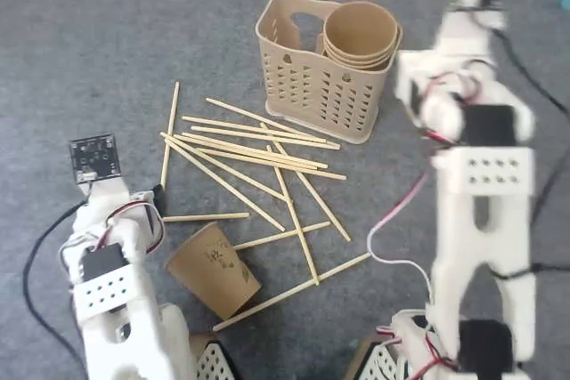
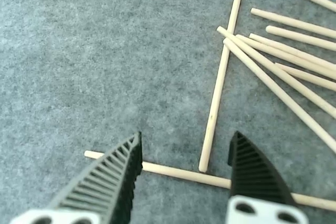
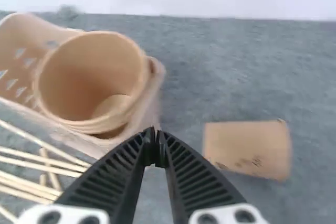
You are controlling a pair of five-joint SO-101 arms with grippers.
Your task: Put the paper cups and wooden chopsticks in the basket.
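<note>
The left gripper [image 2: 186, 139] hangs spread over a chopstick [image 2: 173, 171]; the right gripper [image 3: 156, 135] is closed beside the basket [image 1: 312, 86], which holds stacked cups [image 1: 359, 33]. 1 cup [image 1: 214, 269] lies near the bench [image 1: 89, 68] front edge beside scattered chopsticks [image 1: 249, 153].

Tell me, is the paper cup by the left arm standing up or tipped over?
Tipped over: in the high view the paper cup lies on its side on the mat, its printed wall facing up.
</note>
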